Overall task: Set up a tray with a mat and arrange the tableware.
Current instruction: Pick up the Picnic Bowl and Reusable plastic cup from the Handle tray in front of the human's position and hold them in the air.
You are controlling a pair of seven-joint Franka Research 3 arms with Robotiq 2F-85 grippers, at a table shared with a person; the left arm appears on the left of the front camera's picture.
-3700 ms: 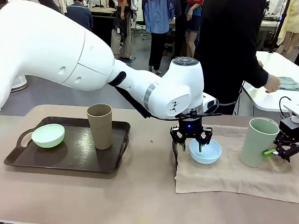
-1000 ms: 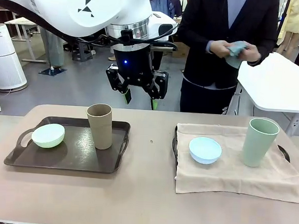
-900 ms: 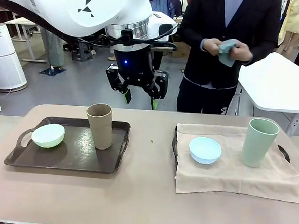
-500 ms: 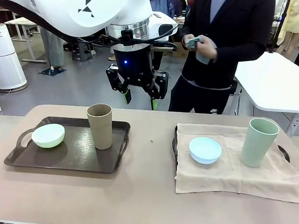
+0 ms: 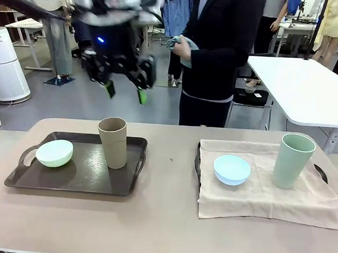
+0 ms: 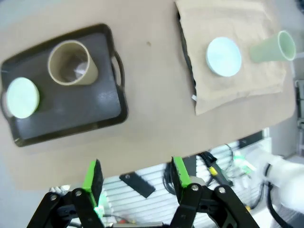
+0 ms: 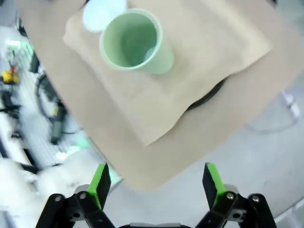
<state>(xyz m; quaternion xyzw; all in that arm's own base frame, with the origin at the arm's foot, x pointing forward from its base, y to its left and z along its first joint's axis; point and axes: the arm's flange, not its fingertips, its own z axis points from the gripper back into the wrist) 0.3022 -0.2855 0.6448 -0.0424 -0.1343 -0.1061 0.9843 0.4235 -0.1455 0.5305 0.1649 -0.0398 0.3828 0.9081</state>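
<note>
1. Already, the light blue bowl [image 5: 232,169] and the pale sage green cup [image 5: 293,160] stand on the beige mat [image 5: 267,204]. The mat is draped over the right-hand tray [image 5: 197,160]. The cup is at 3 o'clock from the bowl, well apart from it.
2. On the left-hand tray [image 5: 73,184], which has no mat, we see the pale mint bowl [image 5: 54,153], with the tan-brown cup [image 5: 113,141] near it at 3 o'clock.
3. We judge the task roughly half done. One tray looks set, while the other lacks a mat, and its bowl and cup would have to come off before one goes down.
4. At the table's 12 o'clock side, a person's hand [image 5: 182,47] holds a grey-green cloth. We cannot tell whether it is a second mat.
5. High above the table, at 12 o'clock from the left-hand tray, hangs the left gripper [image 5: 125,93]. Its jaws are partly spread, holding and touching nothing.
6. Off to the right of the sage cup and the mat, the right gripper [image 7: 156,183] hovers with its fingers spread wide, empty.
</note>
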